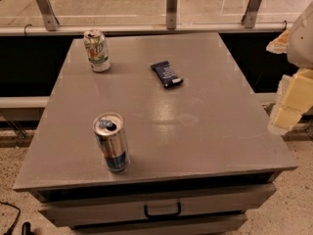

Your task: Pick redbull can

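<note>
The redbull can (112, 142) stands upright near the front left of the grey table (195, 131). It is slim, silver and blue, with an opened shiny top. My gripper (289, 106) shows as cream-coloured parts at the right edge of the view, just past the table's right edge. It is far to the right of the can and touches nothing.
A white-and-green soda can (97, 51) stands at the table's back left. A dark blue snack packet (167, 74) lies flat at the back middle. A drawer with a black handle (162, 210) is below the front edge. A metal railing (171, 9) runs behind the table.
</note>
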`<state>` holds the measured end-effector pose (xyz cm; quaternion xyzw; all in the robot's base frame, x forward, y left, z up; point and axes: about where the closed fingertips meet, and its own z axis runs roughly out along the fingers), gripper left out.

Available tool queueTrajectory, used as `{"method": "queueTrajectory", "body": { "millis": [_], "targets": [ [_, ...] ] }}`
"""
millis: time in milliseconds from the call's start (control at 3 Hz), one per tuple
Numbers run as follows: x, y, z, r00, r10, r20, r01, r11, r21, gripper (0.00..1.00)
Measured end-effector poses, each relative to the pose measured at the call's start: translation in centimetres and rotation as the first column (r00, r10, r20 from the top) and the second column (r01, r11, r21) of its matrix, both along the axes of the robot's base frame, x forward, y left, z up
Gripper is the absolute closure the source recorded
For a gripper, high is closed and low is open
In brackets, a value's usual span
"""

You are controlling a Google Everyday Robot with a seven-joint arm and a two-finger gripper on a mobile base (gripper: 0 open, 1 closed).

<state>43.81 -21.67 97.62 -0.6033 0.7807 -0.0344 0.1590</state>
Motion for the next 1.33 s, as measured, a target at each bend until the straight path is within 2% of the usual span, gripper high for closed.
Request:
{"method": "queueTrajectory", "body": {
  "millis": [333,667,1000,1333],
  "targets": [
    [0.0,0.0,0.0,1.0000,0.000,0.002,0.000,1.000,0.000,0.00],
    [0.3,2.0,0.3,0.9996,0.026,0.006,-0.027,0.998,0.059,0.00],
    [0.4,6.4,0.1,0.9949,0.096,0.031,-0.099,0.985,0.139,0.00],
    [-0.2,14.3,-1.3,0.9775,0.204,0.052,-0.211,0.941,0.263,0.00]
  ]
}}
